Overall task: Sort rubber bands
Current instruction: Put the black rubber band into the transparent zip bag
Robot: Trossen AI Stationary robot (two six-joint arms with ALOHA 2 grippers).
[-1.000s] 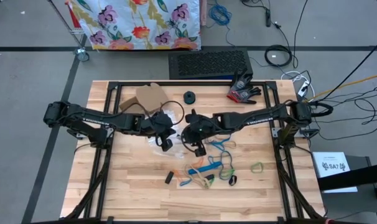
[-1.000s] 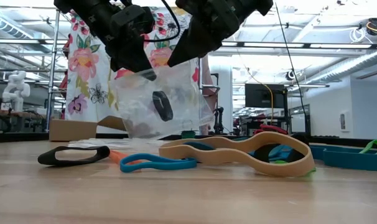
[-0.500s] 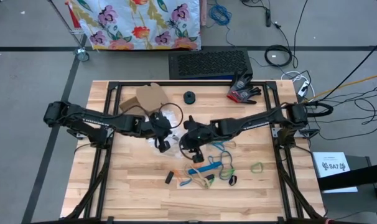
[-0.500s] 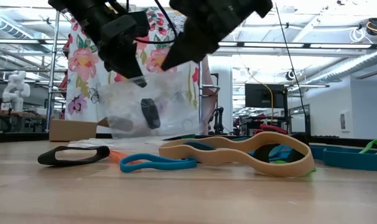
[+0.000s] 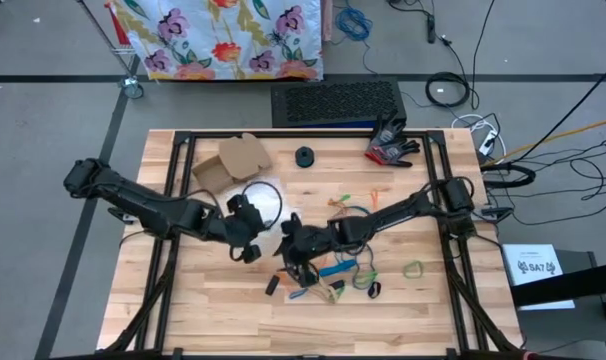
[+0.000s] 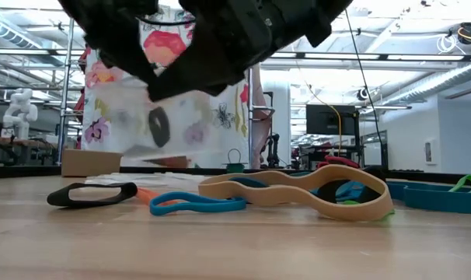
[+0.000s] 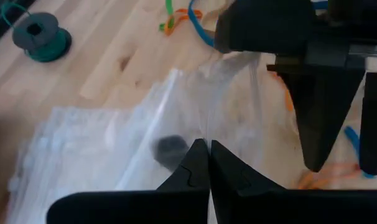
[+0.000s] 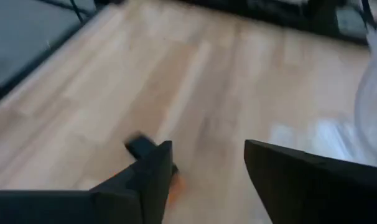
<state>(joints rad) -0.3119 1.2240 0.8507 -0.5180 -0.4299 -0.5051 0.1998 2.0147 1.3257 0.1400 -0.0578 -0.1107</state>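
While the thin coloured rubber bands (image 5: 335,272) lie scattered on the wooden table (image 5: 213,310) beside the right gripper (image 5: 286,262), its fingers stand apart, empty. The left gripper (image 5: 249,250), fingers together, pinches a clear plastic bag (image 7: 145,143) containing one black band (image 6: 157,127).

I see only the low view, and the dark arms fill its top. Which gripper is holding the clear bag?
Observer: The left gripper. Its wrist view shows its fingers shut on the bag.
Operator: Is the right gripper holding something too?
Observer: No. The right gripper is open, and only the bare table shows between its fingers.
Operator: Where is it over the table?
Observer: In the high view it is close beside the left gripper, at the left edge of the scattered rubber bands.
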